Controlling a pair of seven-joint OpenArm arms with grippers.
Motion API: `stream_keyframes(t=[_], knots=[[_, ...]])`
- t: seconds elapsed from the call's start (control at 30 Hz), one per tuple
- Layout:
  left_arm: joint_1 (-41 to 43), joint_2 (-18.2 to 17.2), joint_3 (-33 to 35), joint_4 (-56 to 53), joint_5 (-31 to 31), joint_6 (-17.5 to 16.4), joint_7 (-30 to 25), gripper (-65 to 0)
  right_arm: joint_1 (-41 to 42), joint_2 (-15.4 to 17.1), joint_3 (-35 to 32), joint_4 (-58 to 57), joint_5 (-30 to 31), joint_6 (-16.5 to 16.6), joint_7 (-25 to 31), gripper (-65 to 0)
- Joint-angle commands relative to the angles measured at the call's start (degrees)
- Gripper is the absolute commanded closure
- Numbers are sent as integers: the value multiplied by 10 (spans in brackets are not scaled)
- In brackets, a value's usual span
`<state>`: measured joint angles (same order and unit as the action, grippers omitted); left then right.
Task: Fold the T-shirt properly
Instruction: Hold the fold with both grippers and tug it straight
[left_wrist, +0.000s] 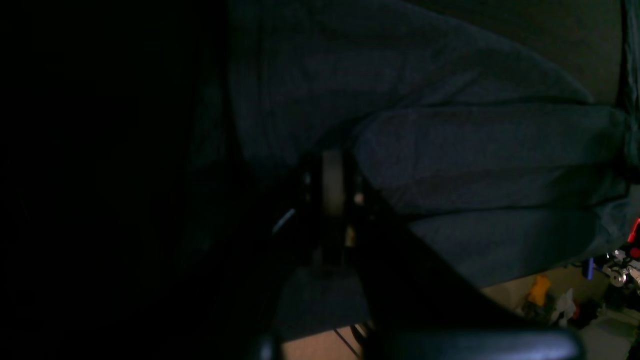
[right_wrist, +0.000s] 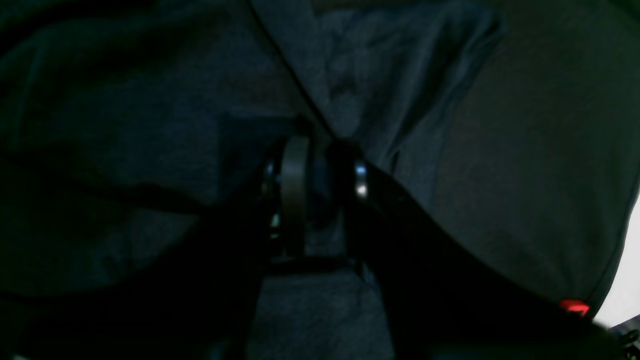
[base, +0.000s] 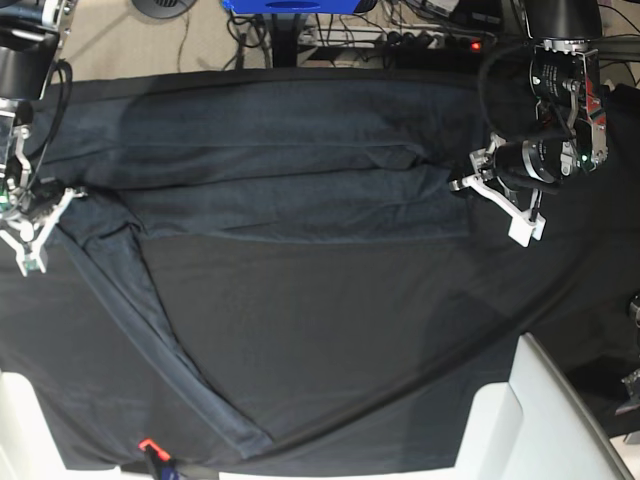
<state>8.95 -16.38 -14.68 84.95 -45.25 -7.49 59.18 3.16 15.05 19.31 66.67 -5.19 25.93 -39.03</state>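
Note:
The dark slate-grey T-shirt (base: 290, 170) lies as a wide folded band across the far half of the table, and one long sleeve (base: 170, 350) runs diagonally toward the front edge. In the base view my left gripper (base: 462, 186) is at the shirt's right end. The left wrist view shows this gripper (left_wrist: 342, 150) shut, with a fold of the T-shirt (left_wrist: 475, 150) pinched at its tips. My right gripper (base: 62, 200) is at the shirt's left end. In the right wrist view its fingers (right_wrist: 295, 185) stand slightly apart, and a T-shirt (right_wrist: 150, 125) edge runs between them.
A black tablecloth (base: 330, 330) covers the table. White blocks stand at the front right (base: 540, 400) and front left (base: 20, 420) corners. A small red clip (base: 147, 443) sits at the front edge. Cables and a blue object (base: 290, 5) lie beyond the far edge.

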Motion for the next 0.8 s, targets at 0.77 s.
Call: stream_keyframes(t=[0.77], knots=[[-8,-10,-5,-24,-8,-3,-7,0,-14,11,47,84,-1,-3,-50,-6]])
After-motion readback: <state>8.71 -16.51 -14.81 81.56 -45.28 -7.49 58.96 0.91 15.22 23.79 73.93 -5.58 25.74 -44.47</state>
